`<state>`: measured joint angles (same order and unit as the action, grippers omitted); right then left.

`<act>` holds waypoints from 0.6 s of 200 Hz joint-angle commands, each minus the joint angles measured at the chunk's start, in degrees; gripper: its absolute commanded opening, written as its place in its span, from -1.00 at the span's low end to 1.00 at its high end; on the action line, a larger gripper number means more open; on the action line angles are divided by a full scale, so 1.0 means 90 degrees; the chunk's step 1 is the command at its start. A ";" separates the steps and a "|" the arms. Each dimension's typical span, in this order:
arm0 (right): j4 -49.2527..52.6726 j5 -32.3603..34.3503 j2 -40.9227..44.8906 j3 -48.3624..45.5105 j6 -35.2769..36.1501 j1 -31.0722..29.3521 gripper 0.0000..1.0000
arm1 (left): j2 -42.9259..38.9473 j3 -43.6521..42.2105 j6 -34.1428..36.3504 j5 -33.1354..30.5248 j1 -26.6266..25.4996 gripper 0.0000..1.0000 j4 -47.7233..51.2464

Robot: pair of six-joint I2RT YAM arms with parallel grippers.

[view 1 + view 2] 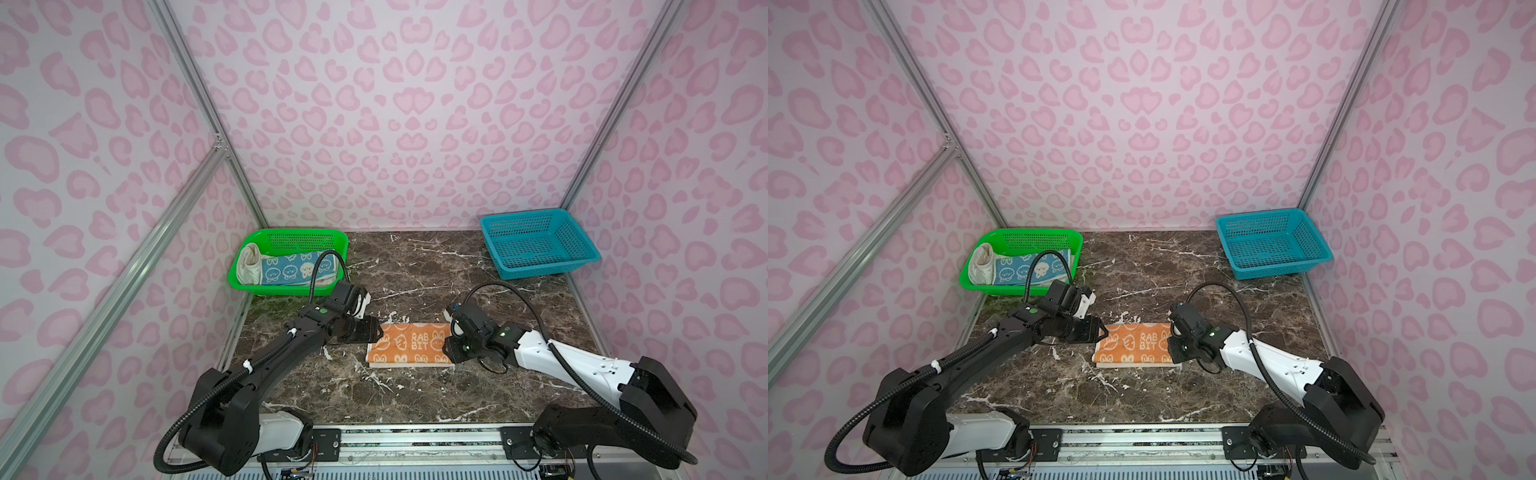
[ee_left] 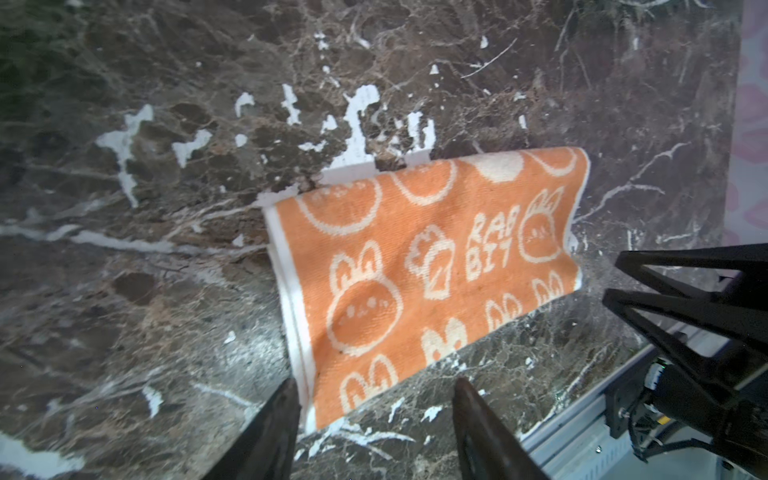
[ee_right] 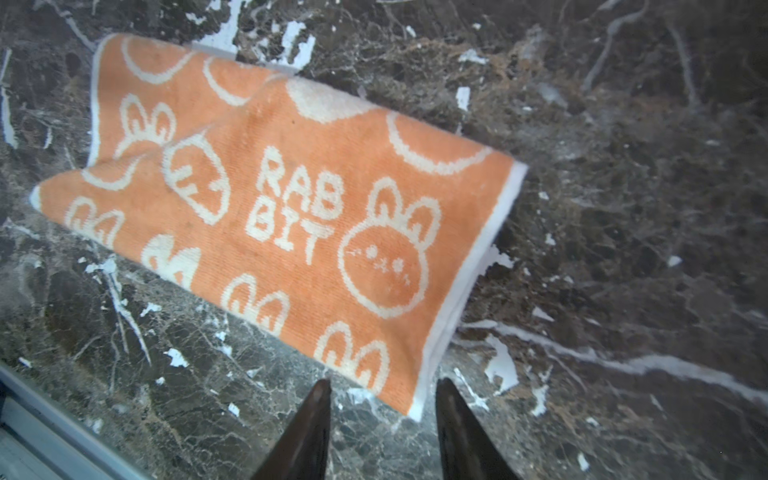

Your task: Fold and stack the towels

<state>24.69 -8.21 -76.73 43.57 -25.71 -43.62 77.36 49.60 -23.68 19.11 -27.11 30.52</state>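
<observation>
Right wrist view is showing the right gripper [image 3: 382, 384], like the left gripper [image 2: 376, 380], gaping empty just behind a hemmed corner, likely the best pinch, of the limp, light orange towel [image 3: 291, 216].

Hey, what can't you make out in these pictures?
White towel: bunched in the green basket, pattern too small in both top views.
Blue towel: partly crossed by the left arm's cable in both top views.
Orange towel: right end hidden by the right gripper in both top views.
</observation>
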 commanded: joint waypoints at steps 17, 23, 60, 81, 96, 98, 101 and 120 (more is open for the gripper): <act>-0.0669 -0.0340 -0.0569 0.0038 -0.0398 -0.0118 -0.15 | 0.0652 -0.0048 -0.0338 0.0413 -0.0146 0.03 -0.0480; -0.0708 -0.0326 -0.0679 0.0041 -0.0480 -0.0135 -0.15 | 0.0730 -0.0119 -0.0401 0.0365 -0.0152 -0.04 -0.0553; -0.0618 -0.0040 -0.1166 0.0017 -0.0828 -0.0147 -0.18 | 0.1182 -0.0409 -0.0464 0.0063 -0.0149 -0.34 -0.0707; -0.0404 0.0166 -0.1323 0.0012 -0.0848 -0.0155 -0.18 | 0.1414 -0.0462 -0.0489 -0.0235 -0.0142 -0.44 -0.0626; -0.0341 0.0233 -0.1407 -0.0011 -0.0862 -0.0135 -0.19 | 0.1490 -0.0493 -0.0494 -0.0462 -0.0147 -0.45 -0.0569; -0.0329 0.0239 -0.1426 -0.0013 -0.0866 -0.0139 -0.19 | 0.1492 -0.0500 -0.0489 -0.0478 -0.0143 -0.45 -0.0571; -0.0300 0.0246 -0.1442 -0.0002 -0.0866 -0.0141 -0.19 | 0.1492 -0.0509 -0.0493 -0.0497 -0.0142 -0.44 -0.0569; -0.0066 0.0316 -0.1514 0.0089 -0.0864 -0.0139 -0.20 | 0.1378 -0.0596 -0.0518 -0.0610 -0.0142 -0.42 -0.0634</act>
<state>19.64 -8.16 -88.95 44.29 -32.67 -44.97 90.06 45.39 -27.97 18.46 -28.45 24.49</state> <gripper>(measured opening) 0.404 0.276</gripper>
